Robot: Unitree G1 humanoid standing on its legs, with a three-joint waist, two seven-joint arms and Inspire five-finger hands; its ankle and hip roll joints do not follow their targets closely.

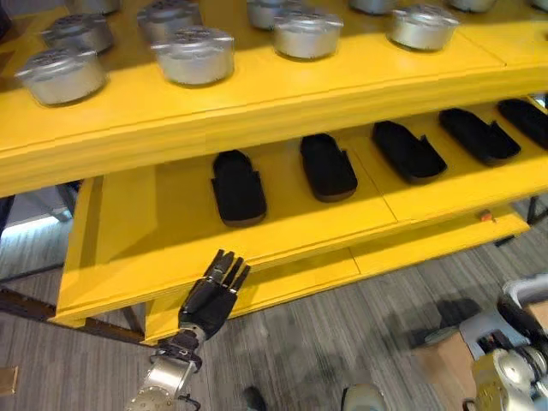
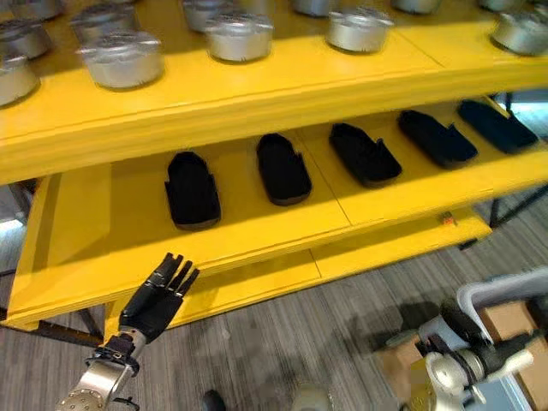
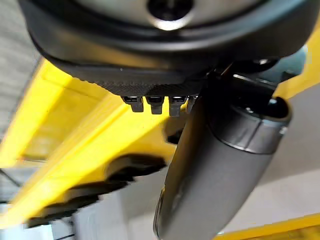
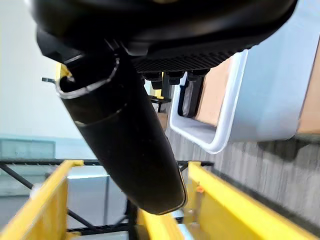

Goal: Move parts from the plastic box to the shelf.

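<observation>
Several black elongated parts lie in a row on the yellow middle shelf; the leftmost black part is nearest my left hand. That hand is raised at the shelf's front edge, fingers straight, open and empty. In its own wrist view my left hand shows its thumb against the yellow shelf boards. My right hand hangs low at the right with thumb and fingers relaxed and nothing in it. Past it stands the pale plastic box with a white rim.
Several silver round lidded parts stand on the yellow top shelf. A lower yellow board juts out under the middle shelf. The plastic box's rim and brown cardboard sit on the grey floor at the lower right.
</observation>
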